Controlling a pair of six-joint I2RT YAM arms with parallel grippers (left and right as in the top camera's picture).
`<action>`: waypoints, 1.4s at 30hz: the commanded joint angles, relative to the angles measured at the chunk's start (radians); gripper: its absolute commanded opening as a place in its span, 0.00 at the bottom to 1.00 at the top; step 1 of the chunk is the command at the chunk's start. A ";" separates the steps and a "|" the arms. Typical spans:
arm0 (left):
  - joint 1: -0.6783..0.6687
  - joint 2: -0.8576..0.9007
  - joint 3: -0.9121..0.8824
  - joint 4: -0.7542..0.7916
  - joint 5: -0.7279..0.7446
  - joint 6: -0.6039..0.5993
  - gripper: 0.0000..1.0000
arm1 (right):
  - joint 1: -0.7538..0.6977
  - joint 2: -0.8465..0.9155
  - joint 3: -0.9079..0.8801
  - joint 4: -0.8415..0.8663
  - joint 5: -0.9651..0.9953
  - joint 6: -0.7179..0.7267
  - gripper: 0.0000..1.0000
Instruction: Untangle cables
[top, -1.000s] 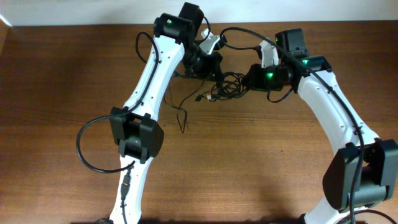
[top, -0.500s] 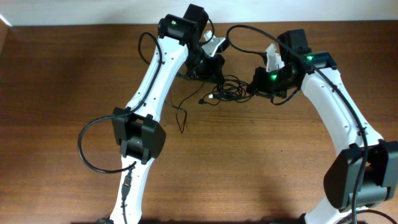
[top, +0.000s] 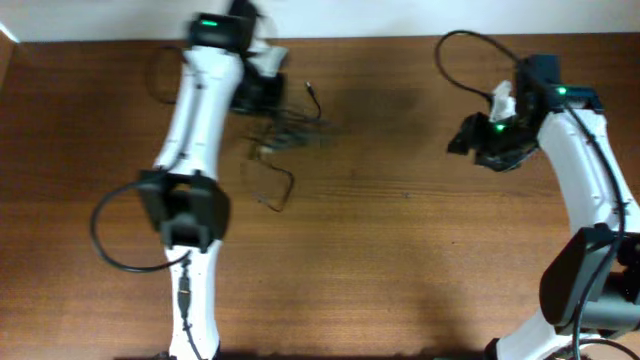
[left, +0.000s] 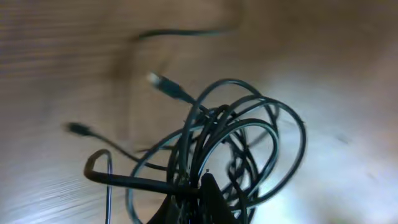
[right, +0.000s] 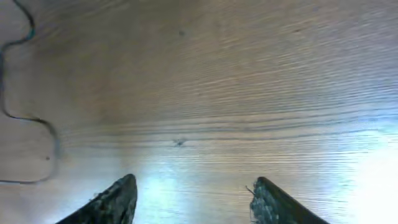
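Moved: both arms swung apart; cables dragged from top centre to upper left. Grip: left gripper clamped on the cables, loops knotted. Free: right gripper, jaws apart, empty, over the table at right. Step: pulling the knot loose. Next: right must retake one loose strand. Pose: left arm reaching far forward, right drawn back

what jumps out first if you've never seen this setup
A tangle of thin black cables, looped in a bunch, is pinched in the shut left gripper toward the back left of the table. Across from it, the right gripper stands open and empty over bare wood at the back right.
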 joint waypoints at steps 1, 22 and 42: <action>-0.026 -0.023 0.016 0.000 0.027 0.008 0.00 | 0.028 -0.010 -0.003 0.009 -0.083 -0.030 0.61; -0.060 -0.023 0.016 0.030 0.787 0.089 0.00 | 0.113 -0.010 -0.003 0.360 -0.694 0.224 0.49; -0.044 -0.023 0.016 0.116 1.031 0.020 0.00 | 0.172 -0.010 -0.003 0.330 -0.450 0.181 0.43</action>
